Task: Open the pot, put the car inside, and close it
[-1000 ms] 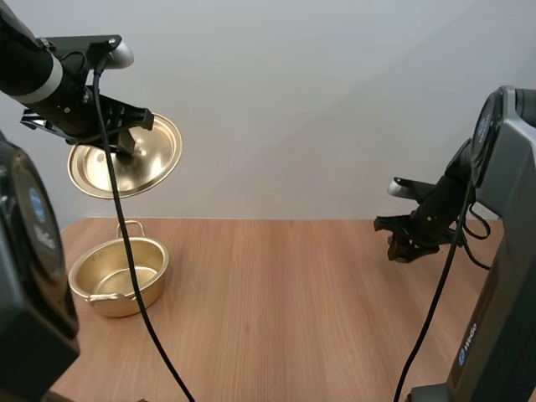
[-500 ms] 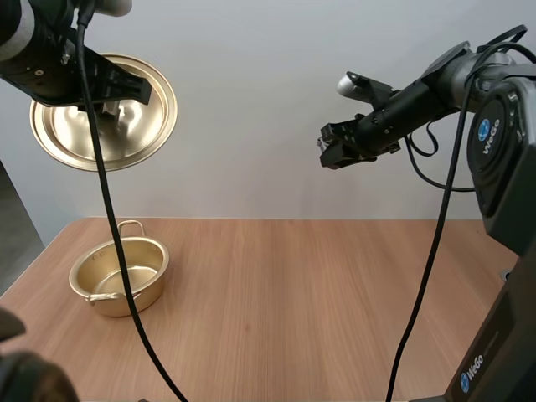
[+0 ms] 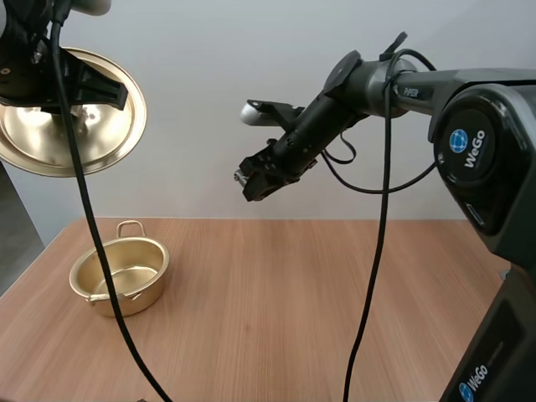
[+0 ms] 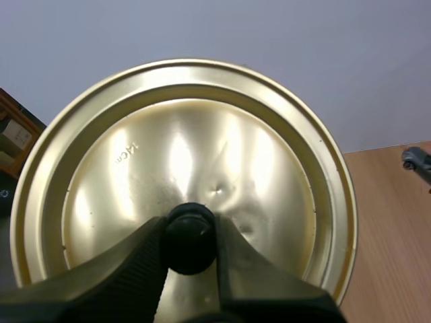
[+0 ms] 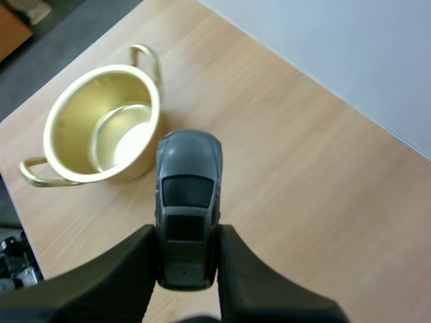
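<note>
The open gold pot (image 3: pixel 119 275) stands on the table at the left, nothing inside; it lies beyond the car in the right wrist view (image 5: pixel 101 136). My left gripper (image 3: pixel 77 94) holds the gold lid (image 3: pixel 71 113) high above the pot, shut on its black knob (image 4: pixel 190 229), the lid's (image 4: pixel 182 161) top facing the camera. My right gripper (image 3: pixel 255 177) hangs high over the table's middle, shut on a small grey toy car (image 5: pixel 187 202), nose toward the pot. The car also shows small beside the lid's rim (image 4: pixel 416 160).
The wooden table (image 3: pixel 318 301) stretches wide to the right of the pot. A plain white wall stands behind it. My right arm (image 3: pixel 419 84) reaches across from the right.
My right gripper has swung left and up toward the table's middle with the car. My left gripper has carried the lid farther left.
</note>
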Action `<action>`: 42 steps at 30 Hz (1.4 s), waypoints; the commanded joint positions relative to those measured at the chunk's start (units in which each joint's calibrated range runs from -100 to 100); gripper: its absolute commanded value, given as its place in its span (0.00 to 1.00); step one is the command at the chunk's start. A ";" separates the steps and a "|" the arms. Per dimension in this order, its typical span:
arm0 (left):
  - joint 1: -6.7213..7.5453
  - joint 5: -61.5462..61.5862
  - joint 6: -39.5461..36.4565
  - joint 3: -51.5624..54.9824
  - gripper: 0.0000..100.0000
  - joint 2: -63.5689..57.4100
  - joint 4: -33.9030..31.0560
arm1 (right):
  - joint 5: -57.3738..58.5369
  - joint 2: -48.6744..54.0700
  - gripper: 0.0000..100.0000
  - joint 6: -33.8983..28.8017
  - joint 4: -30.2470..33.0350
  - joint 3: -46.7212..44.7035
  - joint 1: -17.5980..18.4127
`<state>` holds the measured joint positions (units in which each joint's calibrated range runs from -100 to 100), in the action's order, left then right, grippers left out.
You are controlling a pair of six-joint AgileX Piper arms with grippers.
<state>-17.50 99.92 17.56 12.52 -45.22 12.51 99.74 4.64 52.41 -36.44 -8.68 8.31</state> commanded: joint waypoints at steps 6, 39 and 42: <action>-0.01 0.08 -0.36 0.03 0.00 0.13 -2.59 | -2.16 -0.18 0.00 -0.99 0.00 -0.11 6.04; -0.01 0.08 -6.92 0.03 0.00 -1.09 -16.39 | -19.61 -17.45 0.00 1.26 1.63 9.48 19.45; -0.01 0.08 -6.92 0.03 0.00 -1.79 -16.26 | -19.45 -20.48 0.00 0.79 2.99 11.72 19.45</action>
<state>-17.50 99.92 10.67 12.52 -46.81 -3.89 80.11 -14.47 53.54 -33.97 2.19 27.79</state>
